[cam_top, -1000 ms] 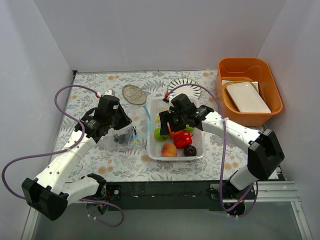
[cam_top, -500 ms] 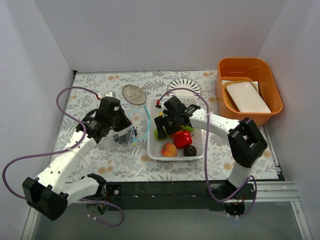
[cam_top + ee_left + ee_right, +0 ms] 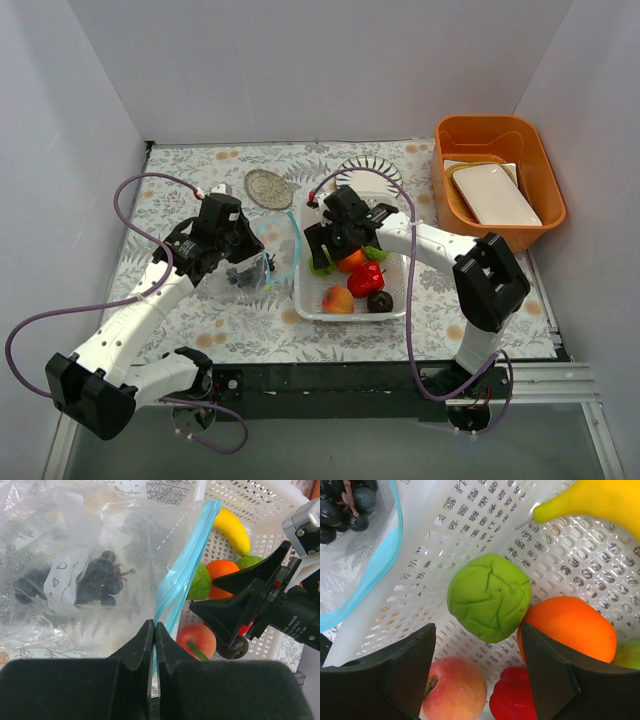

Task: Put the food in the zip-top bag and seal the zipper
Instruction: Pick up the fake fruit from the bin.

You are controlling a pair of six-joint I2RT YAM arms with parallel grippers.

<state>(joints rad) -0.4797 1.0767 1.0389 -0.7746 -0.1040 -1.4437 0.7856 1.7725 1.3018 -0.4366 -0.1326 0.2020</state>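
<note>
Two arms in view. My left gripper (image 3: 154, 627) has its jaws pressed together on the zipper (image 3: 182, 570) of the zip-top bag (image 3: 65, 540), which lies just beside the white basket (image 3: 470, 520) with the grapes (image 3: 100, 577) inside. My right gripper (image 3: 477, 640) hangs with jaws spread around the green ball (image 3: 489, 596). The orange (image 3: 570, 627), peach (image 3: 455, 687), banana (image 3: 600, 497) and red pepper (image 3: 512, 700) are in the basket.

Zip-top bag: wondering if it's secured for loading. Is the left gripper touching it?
Touching. The left wrist view shows the left gripper, jaws shut, pinching the zip-top bag at its zipper.
</note>
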